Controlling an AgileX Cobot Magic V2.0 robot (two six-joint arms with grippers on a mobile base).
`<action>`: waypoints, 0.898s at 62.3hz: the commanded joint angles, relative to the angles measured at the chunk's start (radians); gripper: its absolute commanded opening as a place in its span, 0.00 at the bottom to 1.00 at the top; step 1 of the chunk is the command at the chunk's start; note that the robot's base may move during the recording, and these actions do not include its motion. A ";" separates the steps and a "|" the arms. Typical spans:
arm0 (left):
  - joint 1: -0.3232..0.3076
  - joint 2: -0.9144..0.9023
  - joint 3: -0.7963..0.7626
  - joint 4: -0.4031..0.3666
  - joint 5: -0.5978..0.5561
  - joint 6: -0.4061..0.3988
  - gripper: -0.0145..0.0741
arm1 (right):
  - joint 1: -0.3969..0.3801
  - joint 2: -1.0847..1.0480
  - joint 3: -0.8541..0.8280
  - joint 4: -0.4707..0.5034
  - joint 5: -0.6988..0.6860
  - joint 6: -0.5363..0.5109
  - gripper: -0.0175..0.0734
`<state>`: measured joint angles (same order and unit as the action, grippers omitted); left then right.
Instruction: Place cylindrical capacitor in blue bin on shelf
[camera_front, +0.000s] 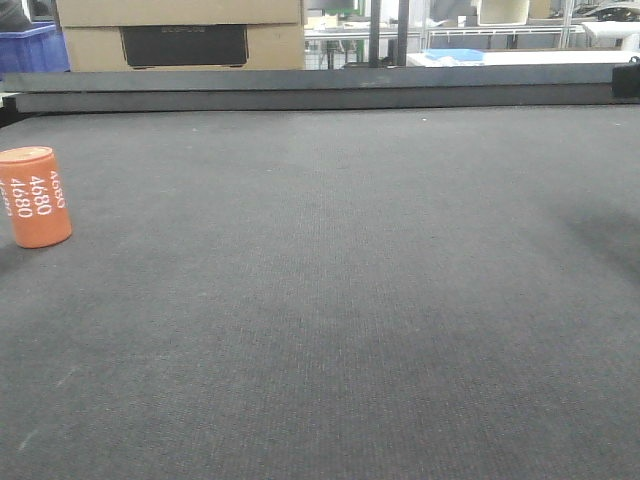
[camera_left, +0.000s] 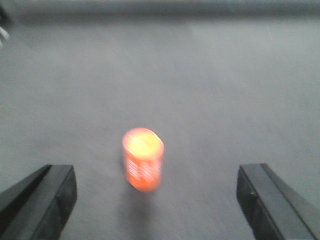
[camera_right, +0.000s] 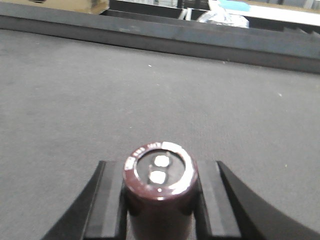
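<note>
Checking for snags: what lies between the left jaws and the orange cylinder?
Only bare mat; the left wrist view shows the orange cylinder standing clear ahead of the open left jaws.

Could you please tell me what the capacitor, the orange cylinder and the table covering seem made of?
The cylindrical capacitor: probably a glossy maroon plastic sleeve, judging by its rim highlight, with two shiny metal-looking terminals on top. The orange cylinder: a matte orange wrap printed with white digits, possibly plastic film. The table covering: dark grey fabric or felt, finely woven in texture.
</note>
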<state>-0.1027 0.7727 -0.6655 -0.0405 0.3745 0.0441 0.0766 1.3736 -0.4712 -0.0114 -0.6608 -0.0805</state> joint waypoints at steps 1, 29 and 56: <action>-0.062 0.109 -0.004 -0.009 -0.054 0.008 0.83 | 0.002 -0.045 -0.004 -0.022 0.038 -0.006 0.02; -0.093 0.400 0.284 -0.113 -0.723 -0.004 0.83 | 0.002 -0.082 -0.004 -0.022 0.186 -0.006 0.02; -0.093 0.622 0.348 -0.124 -1.168 0.007 0.83 | 0.002 -0.082 -0.004 -0.022 0.183 -0.006 0.02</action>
<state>-0.1883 1.3370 -0.3083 -0.1498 -0.6863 0.0510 0.0766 1.3023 -0.4712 -0.0275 -0.4550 -0.0823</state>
